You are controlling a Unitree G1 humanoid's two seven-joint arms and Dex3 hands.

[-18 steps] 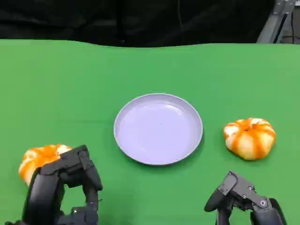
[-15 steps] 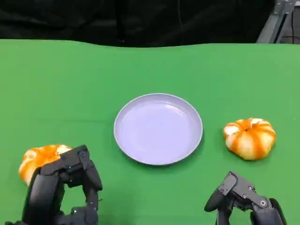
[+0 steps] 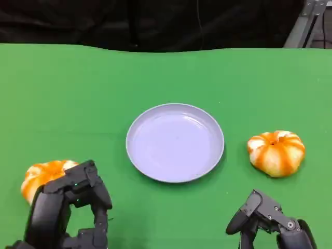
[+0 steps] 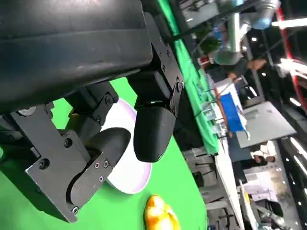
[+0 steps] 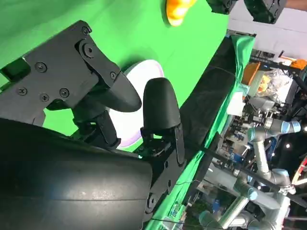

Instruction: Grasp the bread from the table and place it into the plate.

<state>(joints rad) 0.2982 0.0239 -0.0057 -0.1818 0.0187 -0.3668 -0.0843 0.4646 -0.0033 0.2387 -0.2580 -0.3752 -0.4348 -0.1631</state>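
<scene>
A round orange-and-white bread (image 3: pixel 276 152) lies on the green table right of the pale lilac plate (image 3: pixel 175 142), which holds nothing. A second bread (image 3: pixel 41 175) lies at the left, partly hidden behind my left hand (image 3: pixel 70 207). That hand hovers just in front of it, fingers bent and apart, holding nothing. My right hand (image 3: pixel 267 220) sits low at the front right, short of the right bread, fingers apart and empty. In the left wrist view the left hand's fingers (image 4: pixel 151 129) frame the plate (image 4: pixel 129 177) and the right bread (image 4: pixel 160 215). The right wrist view shows the plate (image 5: pixel 136 69) and the left bread (image 5: pixel 177 9).
The green cloth (image 3: pixel 78 93) covers the whole table, with bare room around the plate. A black backdrop runs along the far edge. A metal stand (image 3: pixel 306 23) rises at the back right corner.
The left hand has edged very slightly to the left. Plate, both breads and the right hand are where they were.
</scene>
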